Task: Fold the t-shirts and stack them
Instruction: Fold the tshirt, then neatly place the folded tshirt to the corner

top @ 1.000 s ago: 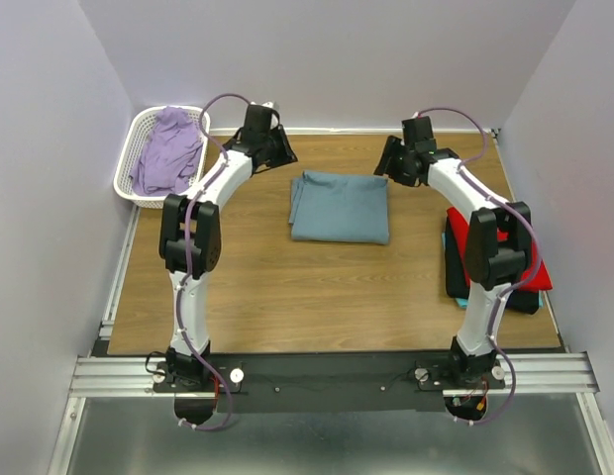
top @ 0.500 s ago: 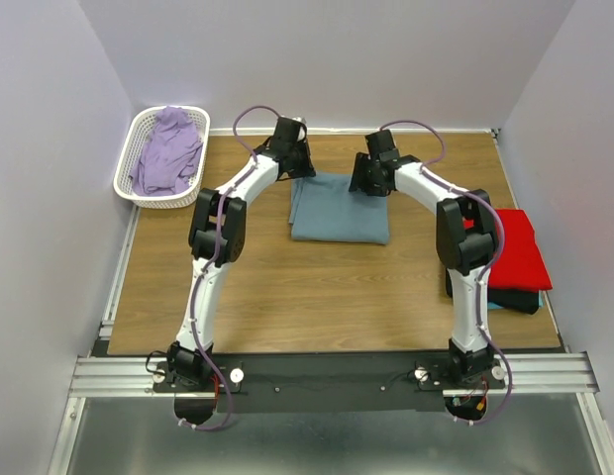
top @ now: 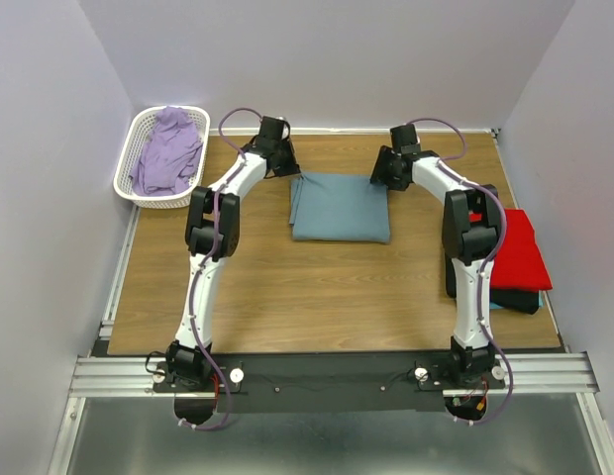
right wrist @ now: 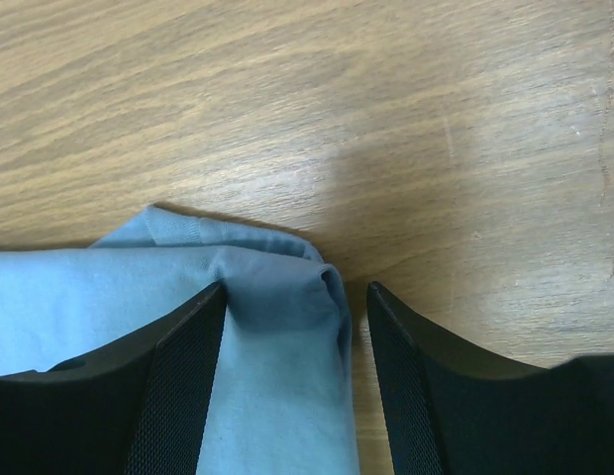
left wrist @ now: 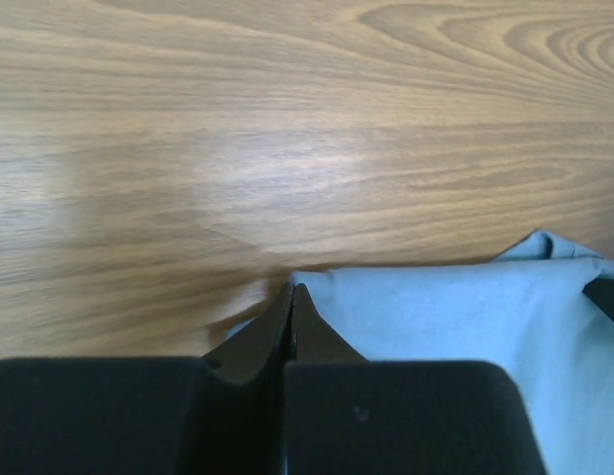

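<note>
left gripper [left wrist: 291, 292] shut but empty by one far corner of folded blue-grey soft cloth t-shirt [top: 340, 206]; right gripper [right wrist: 295, 289] agape astride the other. limp, light; likely best to pinch all layers.

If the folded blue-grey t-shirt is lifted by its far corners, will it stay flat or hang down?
The blue-grey t-shirt probably sags: its corner looks soft and wrinkled between the right fingers. Its folded layers may slip apart. It likely slides on the smooth wooden table.
</note>
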